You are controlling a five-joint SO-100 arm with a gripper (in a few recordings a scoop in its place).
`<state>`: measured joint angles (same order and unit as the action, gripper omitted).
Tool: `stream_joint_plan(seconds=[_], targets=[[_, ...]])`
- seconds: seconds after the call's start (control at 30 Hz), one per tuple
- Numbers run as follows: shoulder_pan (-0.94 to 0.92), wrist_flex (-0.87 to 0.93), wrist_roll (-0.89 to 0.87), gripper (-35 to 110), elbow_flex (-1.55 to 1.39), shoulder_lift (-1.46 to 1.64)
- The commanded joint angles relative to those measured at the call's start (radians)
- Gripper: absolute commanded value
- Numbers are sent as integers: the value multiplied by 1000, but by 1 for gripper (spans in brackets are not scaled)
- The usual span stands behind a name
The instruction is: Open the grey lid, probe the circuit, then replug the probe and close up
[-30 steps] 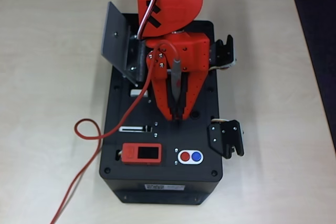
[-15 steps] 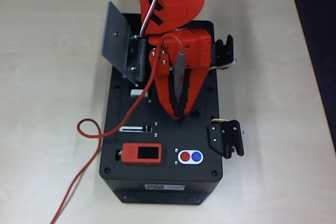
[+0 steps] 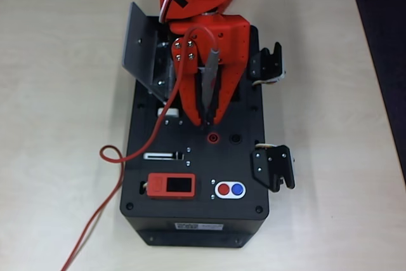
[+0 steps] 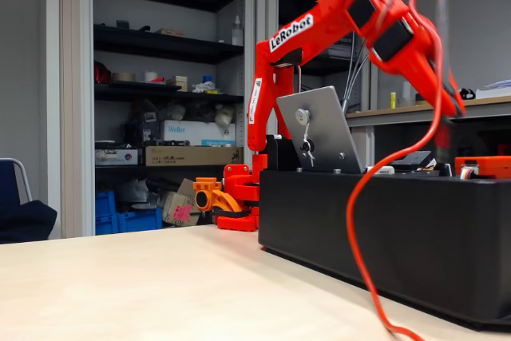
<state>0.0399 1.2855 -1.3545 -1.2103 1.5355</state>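
One probe (image 3: 209, 80) in gripper (image 3: 205, 118); one lid (image 3: 139, 49) raised.

1 grey lid (image 3: 141, 49) | 1 probe (image 3: 210, 77) | 1 black box (image 3: 193, 220) | 1 orange display module (image 3: 171, 186)

In the overhead view the box (image 3: 193, 176) sits mid-frame on the tabletop (image 3: 57, 61). The lid (image 3: 141, 46) stands raised at the box's upper left. The tool (image 3: 207, 117) hangs over the box's upper middle, the probe (image 3: 209, 77) between its fingers — its cable (image 3: 111, 185) trails to the lower left. Two sockets (image 3: 224, 138) lie just below the tool; the display module (image 3: 171, 186) lies lower left on the box.
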Motion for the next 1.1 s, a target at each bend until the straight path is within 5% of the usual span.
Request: stream_joint_plan(seconds=[0.0,0.4,1.07], targets=[[-5,29,9,0,77,14],[9,109,11,0,55,114],[-8,9,74,0,-535,643]])
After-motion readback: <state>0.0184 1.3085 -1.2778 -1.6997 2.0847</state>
